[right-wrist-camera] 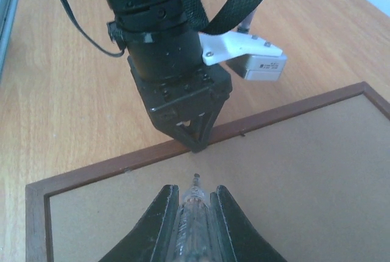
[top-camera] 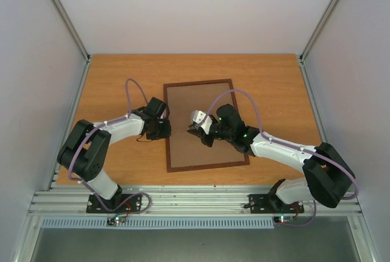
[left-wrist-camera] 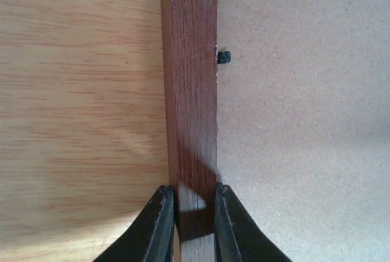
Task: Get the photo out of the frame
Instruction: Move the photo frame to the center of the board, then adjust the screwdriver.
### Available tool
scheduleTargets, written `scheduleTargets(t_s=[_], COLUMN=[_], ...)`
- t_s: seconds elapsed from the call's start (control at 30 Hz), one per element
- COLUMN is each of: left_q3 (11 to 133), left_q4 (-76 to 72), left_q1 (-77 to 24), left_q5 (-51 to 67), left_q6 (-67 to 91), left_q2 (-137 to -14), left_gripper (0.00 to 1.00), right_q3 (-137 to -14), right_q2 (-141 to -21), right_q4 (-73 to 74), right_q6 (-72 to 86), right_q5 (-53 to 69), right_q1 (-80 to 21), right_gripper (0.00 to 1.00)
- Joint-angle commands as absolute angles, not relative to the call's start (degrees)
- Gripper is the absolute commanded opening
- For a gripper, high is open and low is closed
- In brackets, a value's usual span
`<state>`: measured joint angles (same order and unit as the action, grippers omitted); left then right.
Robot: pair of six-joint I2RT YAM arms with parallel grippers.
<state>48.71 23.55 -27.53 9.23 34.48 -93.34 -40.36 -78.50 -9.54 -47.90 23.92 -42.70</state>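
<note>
The frame [top-camera: 198, 83] lies face down on the wooden table, its plain brown back [top-camera: 207, 137] up. The photo is hidden under it. My left gripper [top-camera: 167, 129] is shut on the frame's left rail [left-wrist-camera: 190, 91], one finger on each side of the rail [left-wrist-camera: 194, 196]. A small black tab [left-wrist-camera: 224, 57] sticks out from the rail over the back board [left-wrist-camera: 304, 122]. My right gripper [top-camera: 196, 131] hovers over the back board [right-wrist-camera: 304, 177], shut on a clear pen-like tool [right-wrist-camera: 195, 213] whose tip points at the left gripper [right-wrist-camera: 194, 140] on the rail [right-wrist-camera: 292, 111].
The wooden table [top-camera: 122, 85] is walled in white at the back and sides. Aluminium rails [top-camera: 195, 204] run along the near edge behind the arm bases. The left arm's white wrist camera [right-wrist-camera: 256, 61] hangs just above the frame's rail.
</note>
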Motion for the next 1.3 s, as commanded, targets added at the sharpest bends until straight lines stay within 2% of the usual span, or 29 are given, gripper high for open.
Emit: scheduleTargets(t_s=[0.0, 0.33, 0.47, 0.77, 0.87, 0.97, 1.27], left_q3=[46.0, 37.6, 35.6, 34.6, 34.1, 33.0, 25.9], left_q4=[26.4, 27.7, 28.4, 30.6, 29.1, 26.0, 12.4], left_q1=[-28.7, -31.4, -32.0, -31.7, -31.3, -30.9, -29.8], left_q5=[9.9, 13.2, 14.1, 8.3, 7.8, 8.2, 7.8], left_q6=[32.1, 32.9, 34.7, 39.6, 42.2, 46.1, 61.2], left_q2=[-91.0, -81.9, -79.0, -67.3, -62.7, -58.7, -42.4], left_gripper=[0.08, 0.06, 0.09, 0.35, 0.41, 0.45, 0.69], right_q3=[-38.9, -38.0, -37.9, -37.0, -37.1, -37.1, -34.9], right_q2=[-75.2, -72.4, -72.5, -73.7, -74.8, -76.2, -80.2], right_q4=[-12.7, -12.5, -12.7, -18.0, -20.2, -23.1, -37.3], right_q6=[-45.4, -43.0, -42.5, -40.4, -39.9, -39.5, -35.3], right_q5=[23.3, 24.9, 25.2, 23.8, 23.4, 21.7, 14.2], right_q1=[-42.4, -42.6, -43.0, -44.5, -45.5, -46.8, -50.5], right_gripper=[0.01, 0.01, 0.01, 0.01, 0.01, 0.01, 0.01])
